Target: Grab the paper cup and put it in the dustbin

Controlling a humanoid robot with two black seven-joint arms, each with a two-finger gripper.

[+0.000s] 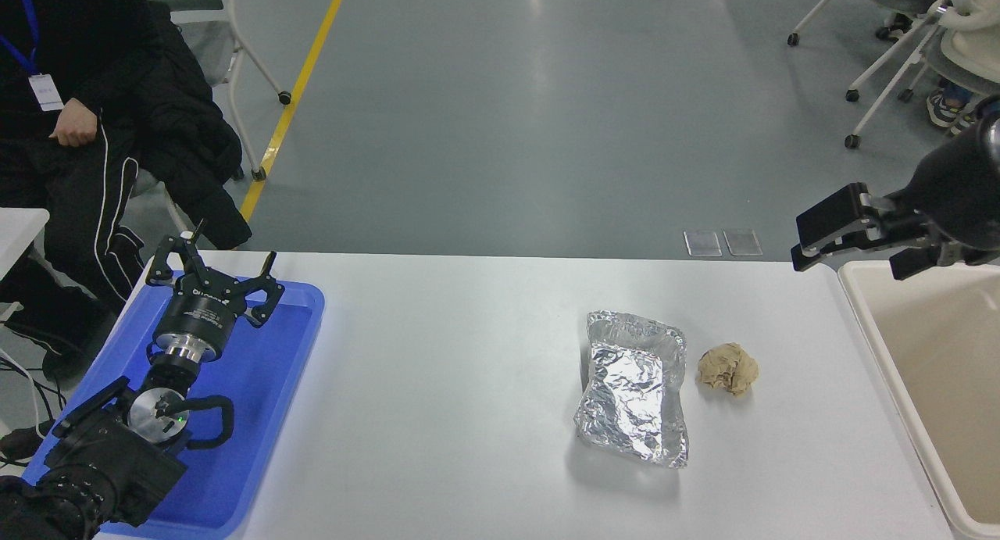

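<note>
The paper cup is out of view. The dustbin (859, 305), a cream-beige tub with a thick rim, stands at the table's right end and is cut off by the picture's edge. My right gripper (855, 252) hangs in the air above the tub's far left corner. It is open with nothing between its fingers (830, 218). My left gripper (212, 268) is parked open over the blue tray (273, 384) at the lower left.
A crinkled silver foil tray (634, 384) lies right of the table's middle, with a crumpled tan paper ball (728, 369) just to its right. A person in black sits at the far left. Wheeled chairs stand at the top right.
</note>
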